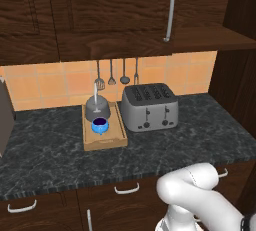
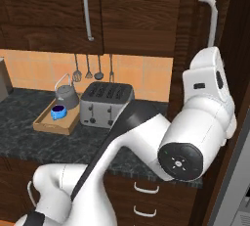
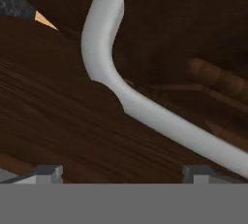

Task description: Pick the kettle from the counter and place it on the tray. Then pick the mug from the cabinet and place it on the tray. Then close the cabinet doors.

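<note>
Doors are what's left. Gripper (image 3: 123, 175) sits close to a door's (image 3: 63, 131) grey bar handle (image 3: 145, 106), jaws spread wide, nothing between them; the bar runs ahead of the tips and off to the right, past the right finger, without touching them, as far as the hand view tells. That handle looks like the one at far right of the right base view (image 2: 213, 19), on a door (image 2: 193, 24) swung out edge-on, just above the arm's wrist. Further back on the desk (image 1: 150, 150), the tray (image 1: 102, 140) carries the kettle (image 1: 96, 109) at its back and the mug (image 1: 100, 125) in front, just beside each other. So both placements look done. Toaster (image 1: 149, 107) stands just right of the tray. Above, the left door (image 1: 115, 5) with its handle (image 1: 170, 10) looks flush, probably shut already.

Hard to tell: cabinet interior is dark, shelf barely readable in the hand view. Right door is cut off at the frame edge, so how far open it stands is unclear. Whether kettle and mug touch: can't say.
</note>
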Available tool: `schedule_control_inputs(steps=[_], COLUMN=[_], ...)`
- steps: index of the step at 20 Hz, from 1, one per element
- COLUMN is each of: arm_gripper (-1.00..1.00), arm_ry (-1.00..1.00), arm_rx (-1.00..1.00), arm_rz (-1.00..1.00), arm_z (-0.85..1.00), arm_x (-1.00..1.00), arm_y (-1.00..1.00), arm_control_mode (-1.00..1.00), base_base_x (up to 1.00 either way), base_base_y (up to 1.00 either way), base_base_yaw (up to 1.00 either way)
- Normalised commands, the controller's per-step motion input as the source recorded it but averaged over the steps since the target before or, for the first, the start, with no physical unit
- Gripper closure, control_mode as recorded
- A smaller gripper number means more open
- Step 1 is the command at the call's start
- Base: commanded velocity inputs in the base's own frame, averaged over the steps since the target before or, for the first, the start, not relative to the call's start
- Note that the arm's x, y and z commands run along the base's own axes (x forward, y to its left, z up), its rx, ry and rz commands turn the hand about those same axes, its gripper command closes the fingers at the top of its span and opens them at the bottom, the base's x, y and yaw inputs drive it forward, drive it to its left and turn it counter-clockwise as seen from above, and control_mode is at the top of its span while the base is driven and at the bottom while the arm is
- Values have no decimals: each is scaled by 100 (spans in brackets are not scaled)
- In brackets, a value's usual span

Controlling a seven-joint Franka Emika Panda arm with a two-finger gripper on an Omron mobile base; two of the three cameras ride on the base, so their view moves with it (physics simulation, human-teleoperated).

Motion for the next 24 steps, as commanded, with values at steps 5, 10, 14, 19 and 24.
schedule_control_inputs(steps=[5, 10, 14, 19, 24], arm_gripper=[-100, -100, -100, -100, -100], arm_ry=[7, 15, 10, 0, 0], arm_rx=[-8, -6, -2, -1, 0], arm_rz=[0, 1, 4, 8, 10], arm_z=[5, 0, 0, -3, -5], arm_x=[49, 45, 55, 82, 92], arm_y=[75, 80, 78, 68, 57], arm_control_mode=[-100, -100, -100, -100, -100], base_base_x=[0, 0, 0, 0, 0], base_base_y=[0, 0, 0, 0, 0], base_base_yaw=[0, 0, 0, 0, 0])
